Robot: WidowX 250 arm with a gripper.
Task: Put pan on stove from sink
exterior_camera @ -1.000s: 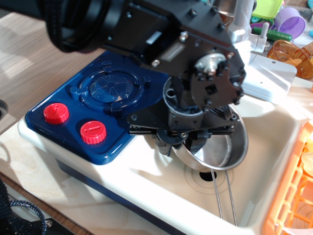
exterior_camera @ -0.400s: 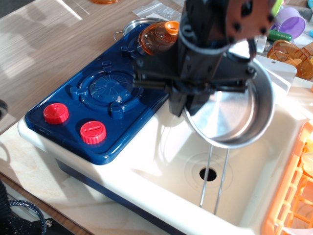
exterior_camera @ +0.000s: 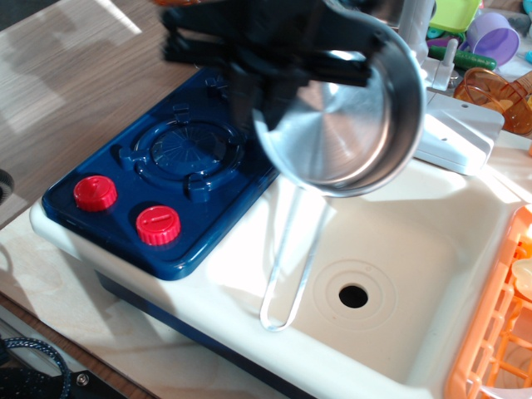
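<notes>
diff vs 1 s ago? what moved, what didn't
The black gripper, gripping the rim of the shiny round steel pan, rose out of the cream plastic sink and swung up and left toward the dark blue toy stove. The pan now hangs tilted, its wire-loop handle dangling over the sink's left edge. Stove, its two red knobs and the sink have not moved.
</notes>
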